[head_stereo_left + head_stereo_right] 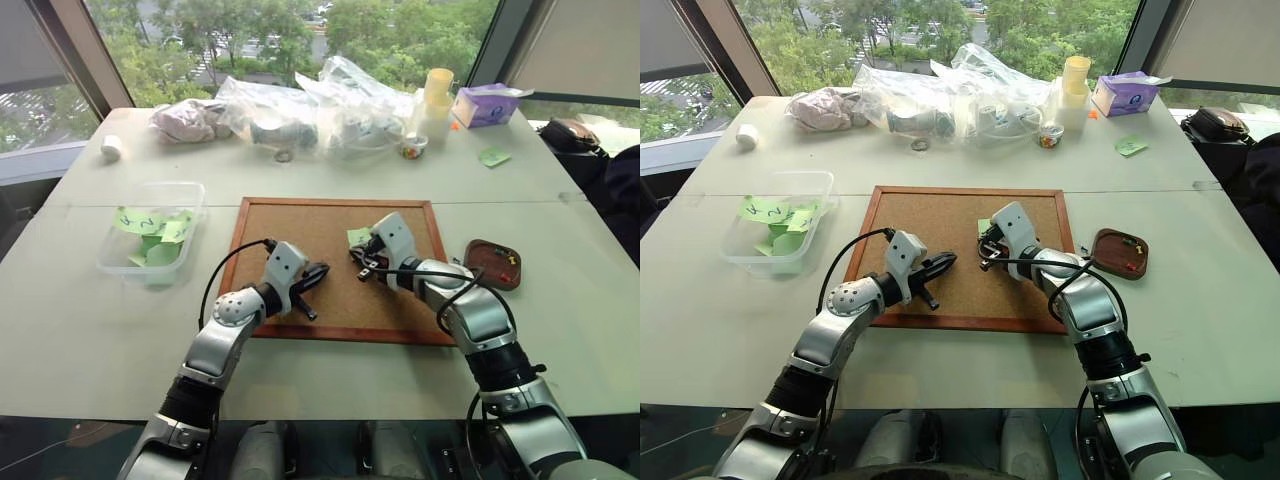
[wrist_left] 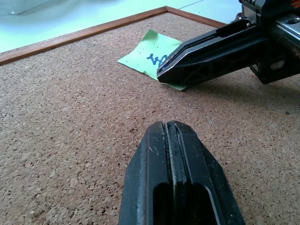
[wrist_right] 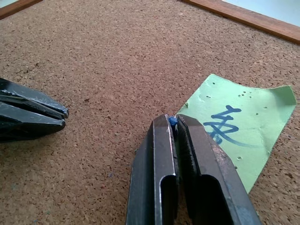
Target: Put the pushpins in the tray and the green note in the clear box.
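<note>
The green note [image 3: 234, 129] lies flat on the corkboard [image 1: 300, 240], toward its far right part, with the right gripper [image 3: 174, 123] at the note's near edge. Its fingers are pressed together on a tiny blue pushpin [image 3: 173, 121], just a speck between the tips, which probably pins the note. The pin is light, hard and small, so it could slip or flick away; the head is the only place to grip, and a straight pull out of the cork looks safest. The note is thin, limp paper, peppered with pinholes, best pinched at a free edge once loose. Its long axis runs from the fingers toward the board's far frame. The left gripper [image 2: 171, 129] hovers over the cork nearby, fingers shut on nothing. The tray [image 1: 492, 263] sits on the table [image 1: 80, 330] just right of the board, with pins in it; the clear box [image 1: 152, 230] is left, holding green papers.
</note>
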`<action>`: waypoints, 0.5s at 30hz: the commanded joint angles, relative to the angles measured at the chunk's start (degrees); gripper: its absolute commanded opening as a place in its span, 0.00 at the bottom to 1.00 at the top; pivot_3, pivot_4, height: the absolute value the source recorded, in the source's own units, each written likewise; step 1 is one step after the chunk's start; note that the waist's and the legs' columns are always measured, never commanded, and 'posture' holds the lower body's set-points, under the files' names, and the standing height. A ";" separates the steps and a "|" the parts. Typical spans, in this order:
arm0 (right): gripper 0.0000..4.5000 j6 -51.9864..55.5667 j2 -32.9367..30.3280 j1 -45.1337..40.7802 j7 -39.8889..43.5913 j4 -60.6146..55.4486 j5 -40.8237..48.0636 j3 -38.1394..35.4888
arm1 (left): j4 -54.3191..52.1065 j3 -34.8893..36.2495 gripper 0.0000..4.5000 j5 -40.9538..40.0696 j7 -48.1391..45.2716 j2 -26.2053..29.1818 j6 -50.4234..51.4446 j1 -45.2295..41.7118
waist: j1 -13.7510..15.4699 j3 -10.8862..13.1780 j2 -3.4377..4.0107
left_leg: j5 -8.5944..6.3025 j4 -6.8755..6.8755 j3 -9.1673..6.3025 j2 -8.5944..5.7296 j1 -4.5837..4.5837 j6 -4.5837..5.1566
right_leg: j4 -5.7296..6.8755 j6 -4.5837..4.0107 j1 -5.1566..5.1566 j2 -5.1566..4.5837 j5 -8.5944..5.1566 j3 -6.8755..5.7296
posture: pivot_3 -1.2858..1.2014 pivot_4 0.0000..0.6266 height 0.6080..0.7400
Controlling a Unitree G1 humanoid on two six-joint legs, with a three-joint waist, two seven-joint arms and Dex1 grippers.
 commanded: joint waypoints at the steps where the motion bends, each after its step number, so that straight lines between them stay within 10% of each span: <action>1: 0.03 -0.32 -1.06 -0.95 0.97 -8.73 2.30 -3.76 | 2.94 0.84 0.00 0.64 -0.01 1.91 2.38 2.87 | 0.00 0.00 0.00 | 0.00 0.00 0.00 0.00 -0.05 -0.01 | 0.00 0.00 -0.04 0.00 0.00 0.00 | 0.52 0.24 1.00; 8: 0.03 3.20 -3.80 -0.61 3.75 -17.42 4.86 -4.94 | 0.95 3.11 0.00 -2.29 -2.74 4.82 4.67 2.81 | -0.30 0.03 -0.04 | 0.07 -0.11 0.00 0.03 -0.09 -0.12 | -0.02 -0.01 -0.16 0.06 0.00 0.01 | 0.52 0.24 1.00; 15: 0.03 5.90 -7.78 0.93 7.70 -24.17 6.69 -3.31 | -6.94 14.98 0.00 -23.48 -10.32 9.13 22.58 -4.08 | -1.12 0.30 -0.36 | 0.18 -0.36 -0.02 0.02 -0.14 -0.30 | -0.02 -0.04 -0.30 0.06 -0.02 0.01 | 0.52 0.24 1.00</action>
